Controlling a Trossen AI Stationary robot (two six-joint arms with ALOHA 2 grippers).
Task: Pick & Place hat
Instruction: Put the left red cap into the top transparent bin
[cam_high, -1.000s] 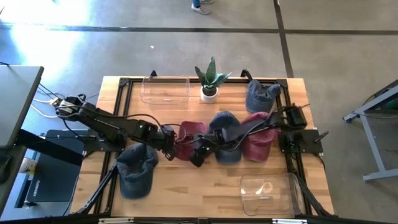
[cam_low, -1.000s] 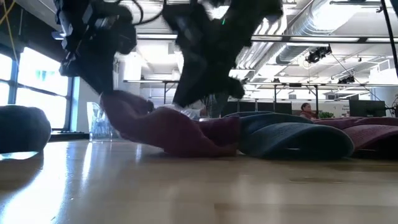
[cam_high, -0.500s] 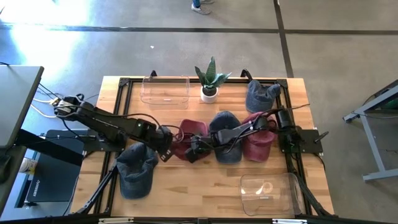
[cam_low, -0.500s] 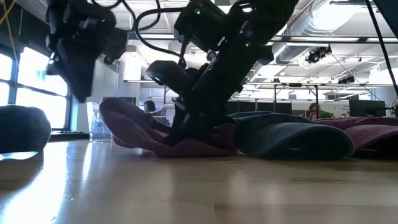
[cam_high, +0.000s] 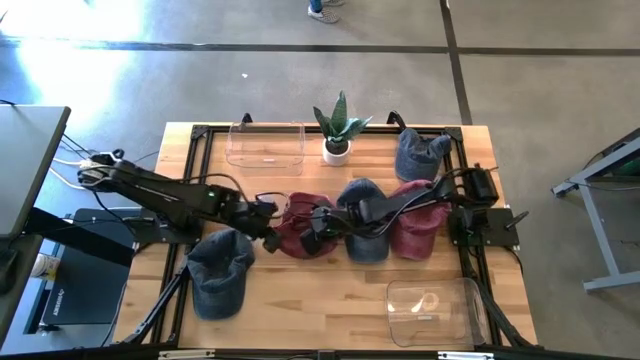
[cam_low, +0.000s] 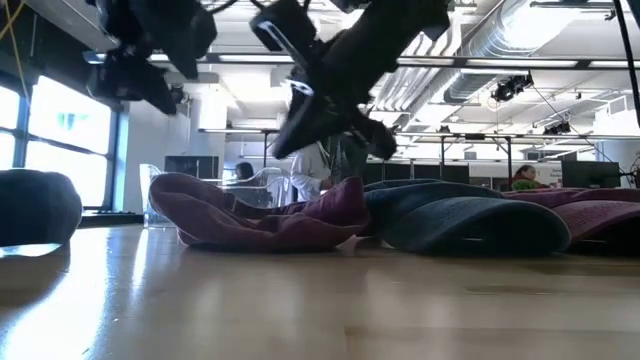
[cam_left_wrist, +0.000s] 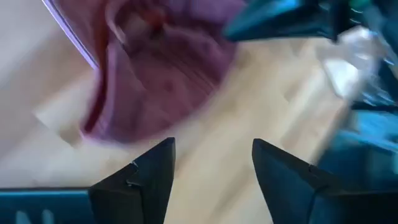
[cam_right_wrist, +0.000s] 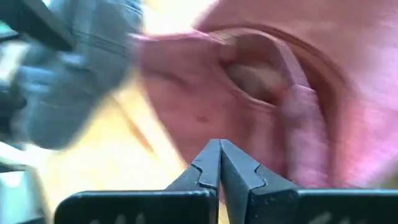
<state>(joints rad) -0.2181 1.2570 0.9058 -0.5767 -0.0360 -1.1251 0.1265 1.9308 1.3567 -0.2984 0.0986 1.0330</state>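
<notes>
A maroon hat (cam_high: 296, 218) lies on the wooden table near its middle, flat on its underside in the low view (cam_low: 255, 215). My left gripper (cam_left_wrist: 211, 144) hovers open just left of it, with only bare wood between its fingers and the hat (cam_left_wrist: 161, 68) ahead. My right gripper (cam_right_wrist: 219, 146) is shut with nothing between its fingers. It hangs over the hat's right part (cam_right_wrist: 249, 106), reaching in across a blue hat (cam_high: 362, 235). In the low view it stands clear above the hat's raised right edge (cam_low: 348, 188).
A red hat (cam_high: 415, 228) lies right of the blue one, a grey-blue hat (cam_high: 418, 152) at the far right, and a dark blue hat (cam_high: 218, 272) at the near left. Clear bins stand far left (cam_high: 265, 145) and near right (cam_high: 430, 305). A potted plant (cam_high: 337, 135) stands at the far middle.
My left gripper has risen from the maroon hat's left edge. That edge, held up before, has sunk a little but still stands off the table. My right gripper dipped onto the hat's right part, then rose.
</notes>
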